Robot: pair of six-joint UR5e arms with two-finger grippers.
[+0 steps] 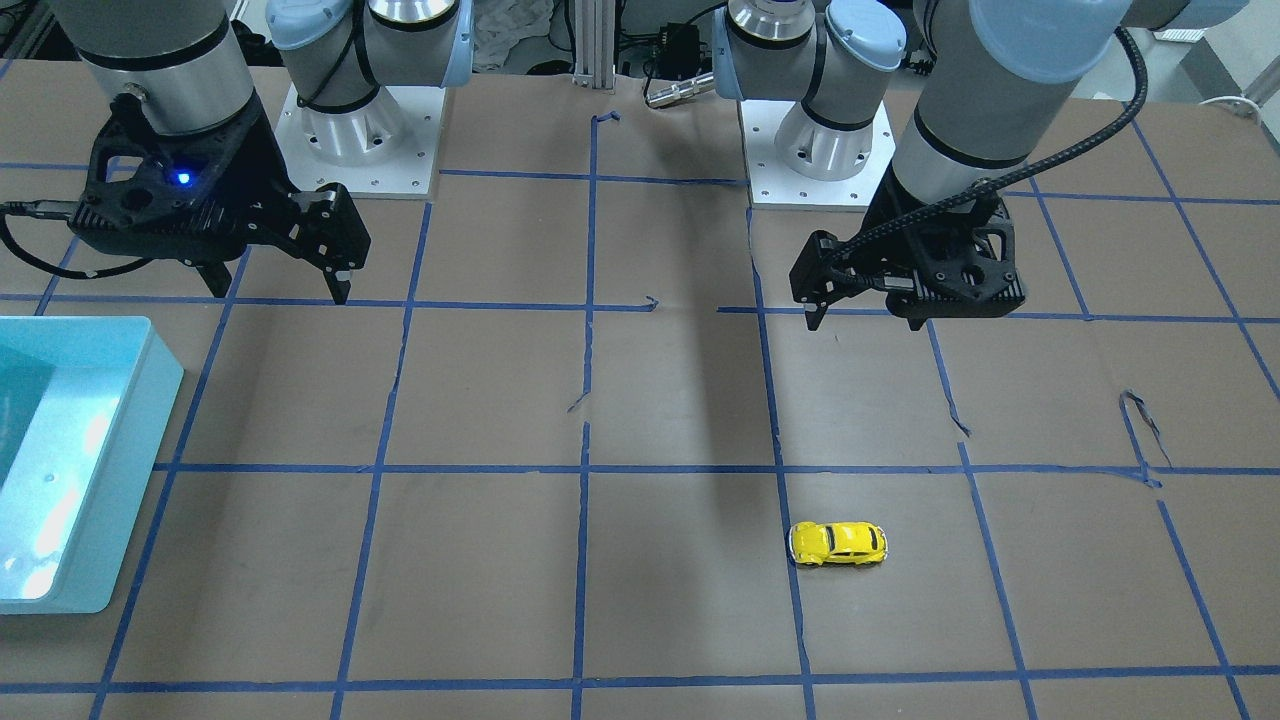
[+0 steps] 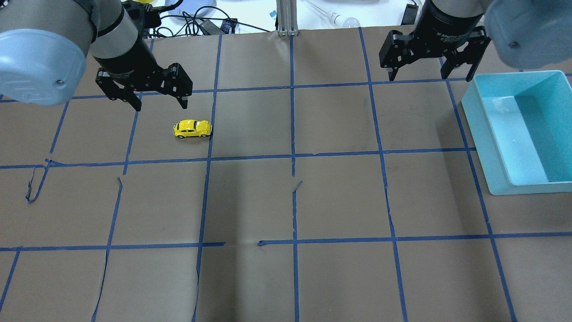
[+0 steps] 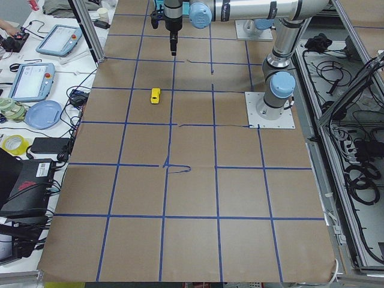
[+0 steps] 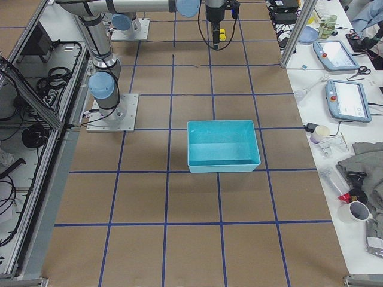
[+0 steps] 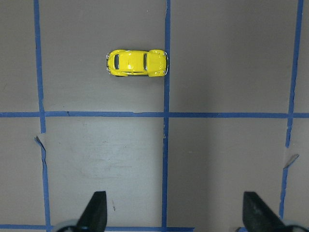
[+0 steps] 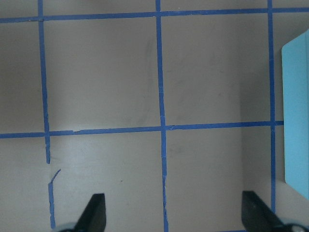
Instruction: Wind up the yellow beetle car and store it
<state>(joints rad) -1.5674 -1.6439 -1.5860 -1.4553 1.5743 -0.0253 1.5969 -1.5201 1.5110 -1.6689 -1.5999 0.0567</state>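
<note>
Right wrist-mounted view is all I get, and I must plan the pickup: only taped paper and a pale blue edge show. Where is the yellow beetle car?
Observer: The yellow beetle car stands on its wheels on the table, on the left arm's side.
Operator: Is it gripped?
Observer: No. The left gripper hangs open above the table, apart from it.
Operator: And my blue edge?
Observer: That is the wall of a light-blue bin, near the open right gripper.

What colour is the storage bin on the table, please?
Light turquoise bin, clearest in the exterior right view.
</note>
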